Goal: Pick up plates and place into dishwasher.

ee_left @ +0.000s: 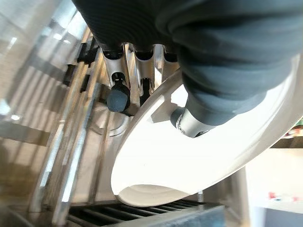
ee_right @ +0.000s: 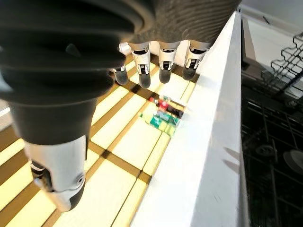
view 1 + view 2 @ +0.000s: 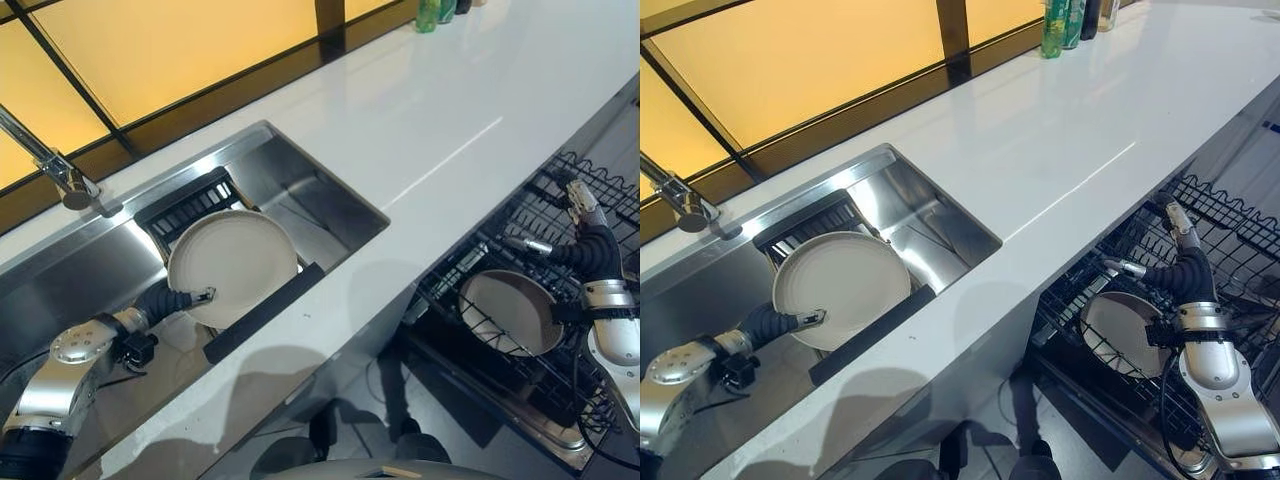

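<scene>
Left hand (image 3: 185, 298) pinches plate (image 3: 235, 265) rim, tilted inside sink (image 3: 330, 205).

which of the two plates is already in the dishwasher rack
The plate beside the open right hand, lying in the black wire dishwasher rack. The other plate is over the sink, pinched by the left hand.

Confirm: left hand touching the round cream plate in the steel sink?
Touching. In the left wrist view the left hand pinches the round cream plate: thumb on its face, fingers behind its rim. The left eye view agrees.
</scene>
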